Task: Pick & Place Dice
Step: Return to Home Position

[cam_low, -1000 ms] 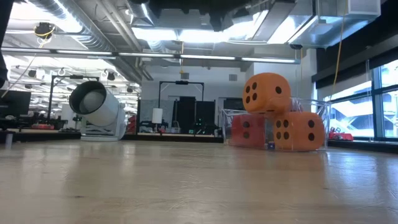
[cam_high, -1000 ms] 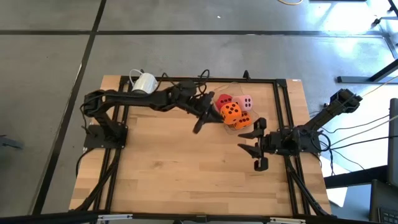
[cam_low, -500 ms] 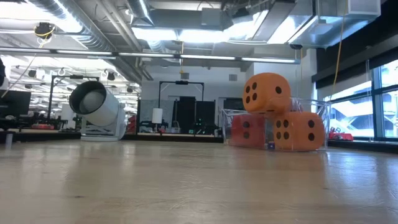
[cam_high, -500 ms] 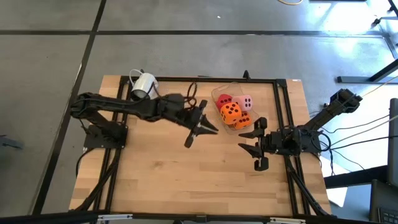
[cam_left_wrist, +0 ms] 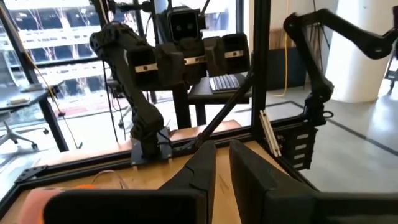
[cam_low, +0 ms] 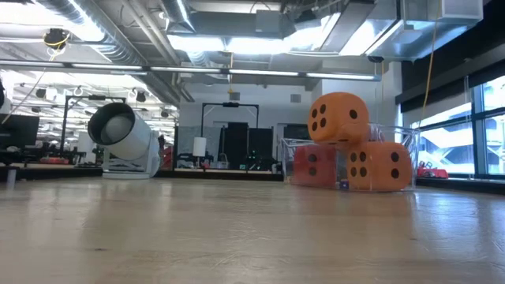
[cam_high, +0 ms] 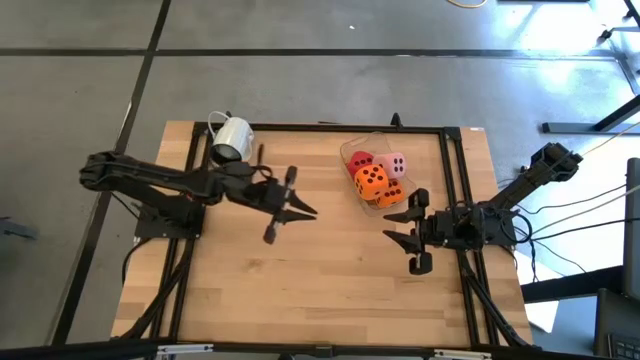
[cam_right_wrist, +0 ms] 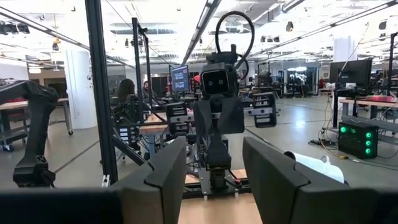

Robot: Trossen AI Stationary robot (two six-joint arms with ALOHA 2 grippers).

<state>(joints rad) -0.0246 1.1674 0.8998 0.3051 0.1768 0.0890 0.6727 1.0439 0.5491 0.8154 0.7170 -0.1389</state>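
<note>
While both end effectors hold nothing, left [cam_high: 290,208] clenched, right [cam_high: 404,232] released, four dice [cam_high: 377,180] sit piled.

Overhead looks straight down; the low camera, table-level, apparently shares its dice [cam_low: 339,118].

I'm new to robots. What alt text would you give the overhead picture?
Four dice, pink, red and two orange, sit piled in a clear tray on a wooden table. The left gripper hovers mid-table, shut; the right gripper waits open nearby.
</note>
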